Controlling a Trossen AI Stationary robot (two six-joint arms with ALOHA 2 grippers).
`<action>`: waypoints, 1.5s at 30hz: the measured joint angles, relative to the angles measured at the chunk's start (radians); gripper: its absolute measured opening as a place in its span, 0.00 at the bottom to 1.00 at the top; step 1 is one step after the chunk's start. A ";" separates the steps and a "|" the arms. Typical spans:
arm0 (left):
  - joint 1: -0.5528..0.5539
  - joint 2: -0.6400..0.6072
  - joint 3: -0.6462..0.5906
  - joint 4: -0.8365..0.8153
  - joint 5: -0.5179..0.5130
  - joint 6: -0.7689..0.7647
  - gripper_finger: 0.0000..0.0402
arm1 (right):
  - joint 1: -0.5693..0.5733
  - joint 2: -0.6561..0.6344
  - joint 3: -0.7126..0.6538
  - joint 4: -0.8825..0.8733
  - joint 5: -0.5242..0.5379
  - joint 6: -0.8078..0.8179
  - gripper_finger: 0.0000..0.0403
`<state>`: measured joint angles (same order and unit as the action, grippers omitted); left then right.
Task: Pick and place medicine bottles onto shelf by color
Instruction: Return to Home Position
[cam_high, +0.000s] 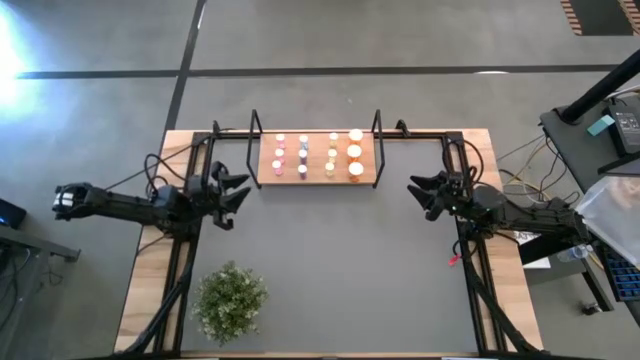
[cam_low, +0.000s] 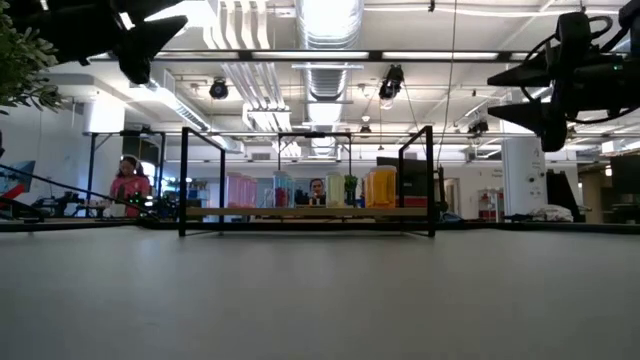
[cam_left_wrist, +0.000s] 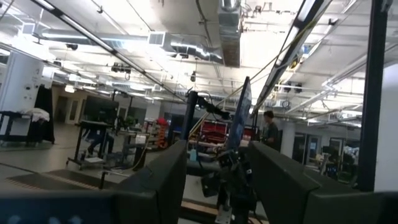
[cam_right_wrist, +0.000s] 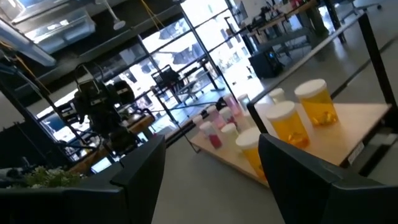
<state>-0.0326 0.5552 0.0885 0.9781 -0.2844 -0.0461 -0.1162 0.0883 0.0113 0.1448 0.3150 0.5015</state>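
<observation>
1. The shelf (cam_high: 317, 178) sits at 12 o'clock on the table mat (cam_high: 340, 270). Every one of the medicine bottles (cam_high: 303, 154) in view stands on it, in four columns of three: pink towards 9 o'clock, then purple, then small orange, with the larger orange ones towards 3 o'clock
2. The left gripper (cam_high: 243, 190) hovers above the mat at about 8 o'clock from the shelf, near its end but not touching it. Its fingers are partly open with nothing between them
3. The right gripper (cam_high: 418, 195) hangs at about 4 o'clock from the shelf, also apart from it. The right wrist view shows its fingers about half open and empty, facing the orange bottles
4. A potted plant (cam_high: 230, 300) stands at 7 o'clock on the table, well apart from both arms
5. The sorting looks finished, since the colours are grouped and neither gripper carries anything. The step in hand appears to be the retreat to the rest pose
6. What is left asks little: each arm should fold away towards its own side, 9 and 3 o'clock, staying raised and clear of the shelf's ends so that no bottle is toppled
</observation>
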 joint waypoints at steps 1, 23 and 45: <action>0.000 -0.008 -0.010 0.001 0.000 0.002 0.40 | 0.000 0.000 0.000 -0.006 0.000 0.007 0.61; 0.000 -0.385 -0.081 -0.312 -0.008 0.002 0.40 | 0.000 0.006 0.000 -0.084 0.000 0.021 0.61; 0.000 -0.343 -0.083 -0.395 -0.117 0.004 0.40 | 0.000 0.006 -0.001 -0.086 0.000 0.019 0.61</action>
<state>-0.0326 0.2124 0.0055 0.5831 -0.4019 -0.0418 -0.1162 0.0940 0.0105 0.0586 0.3145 0.5202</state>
